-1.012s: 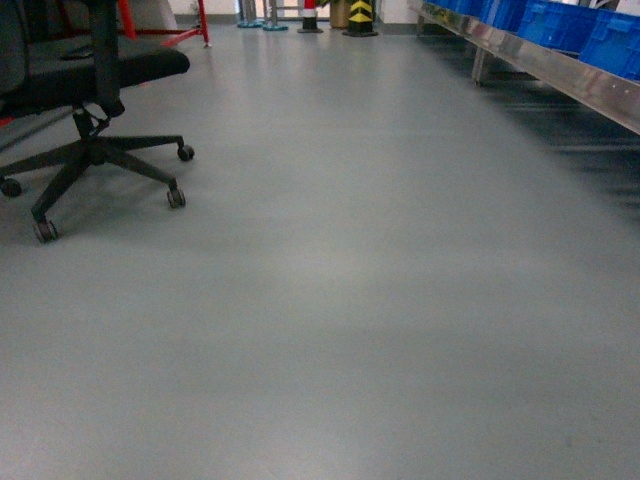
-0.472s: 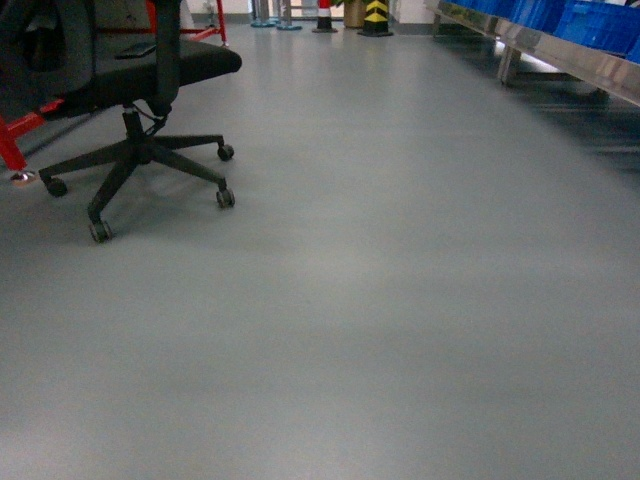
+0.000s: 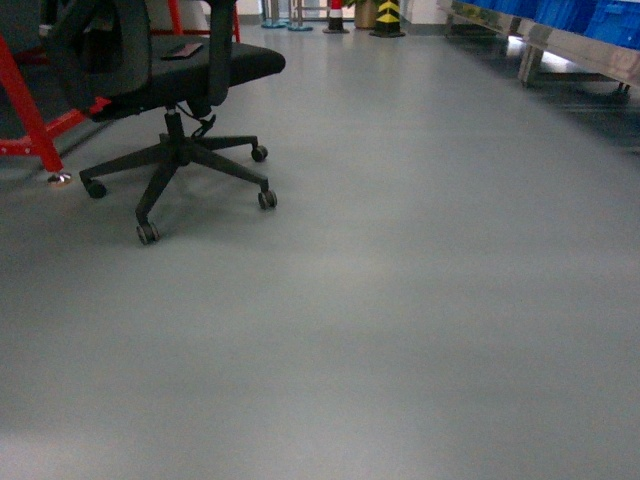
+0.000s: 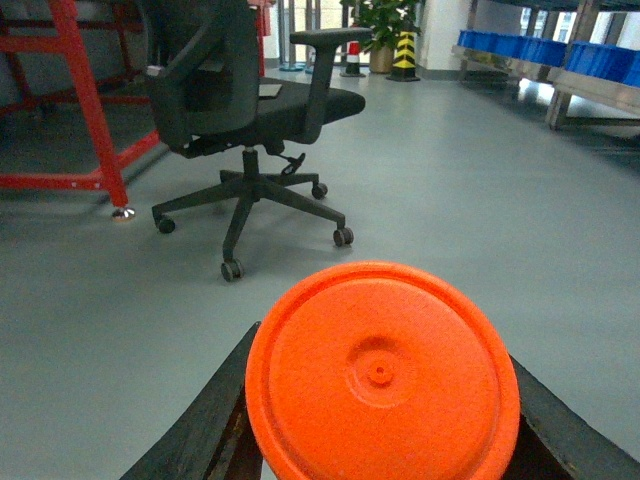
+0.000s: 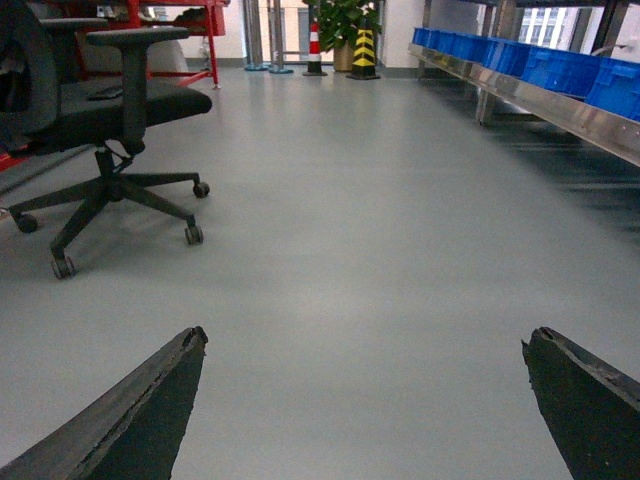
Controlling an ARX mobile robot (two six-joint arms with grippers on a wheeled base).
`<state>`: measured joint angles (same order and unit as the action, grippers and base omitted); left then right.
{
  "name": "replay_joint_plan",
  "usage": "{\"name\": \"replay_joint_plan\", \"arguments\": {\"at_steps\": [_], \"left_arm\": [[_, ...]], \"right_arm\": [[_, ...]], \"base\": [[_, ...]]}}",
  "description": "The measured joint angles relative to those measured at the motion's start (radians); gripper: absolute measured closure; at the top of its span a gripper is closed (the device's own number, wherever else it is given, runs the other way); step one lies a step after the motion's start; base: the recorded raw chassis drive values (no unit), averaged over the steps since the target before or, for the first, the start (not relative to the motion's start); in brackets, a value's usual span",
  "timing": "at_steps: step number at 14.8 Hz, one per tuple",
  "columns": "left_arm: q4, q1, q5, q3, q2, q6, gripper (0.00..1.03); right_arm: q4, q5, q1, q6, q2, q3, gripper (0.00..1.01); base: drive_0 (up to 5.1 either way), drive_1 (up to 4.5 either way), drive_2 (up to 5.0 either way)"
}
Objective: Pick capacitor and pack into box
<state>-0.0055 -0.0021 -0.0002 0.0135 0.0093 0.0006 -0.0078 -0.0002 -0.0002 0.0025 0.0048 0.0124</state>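
The capacitor (image 4: 382,370) fills the lower middle of the left wrist view, its round orange top facing the camera. My left gripper (image 4: 380,420) is shut on it, one dark finger pressing each side. My right gripper (image 5: 365,345) is open over bare grey floor, its two dark fingertips far apart with nothing between them. The box is out of view in every frame. Neither gripper appears in the head view.
A black wheeled office chair (image 3: 175,95) stands at the left on the grey floor, with a red metal frame (image 3: 30,115) behind it. Blue bins (image 5: 545,60) sit on a steel rack along the right. A yellow-black post (image 3: 388,15) stands far ahead.
The head view has swung left: the chair has shifted rightward in the frame, the red frame has come into sight, and the rack with blue bins has slid toward the right edge.
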Motion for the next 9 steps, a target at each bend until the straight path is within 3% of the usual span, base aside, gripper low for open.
{"name": "replay_joint_plan", "arguments": {"at_steps": [9], "left_arm": [[-0.001,0.000,0.000,0.000,0.000,0.000,0.58]], "right_arm": [[0.004,0.000,0.000,0.000,0.000,0.000,0.03]], "base": [[-5.0,2.43,2.4]]}}
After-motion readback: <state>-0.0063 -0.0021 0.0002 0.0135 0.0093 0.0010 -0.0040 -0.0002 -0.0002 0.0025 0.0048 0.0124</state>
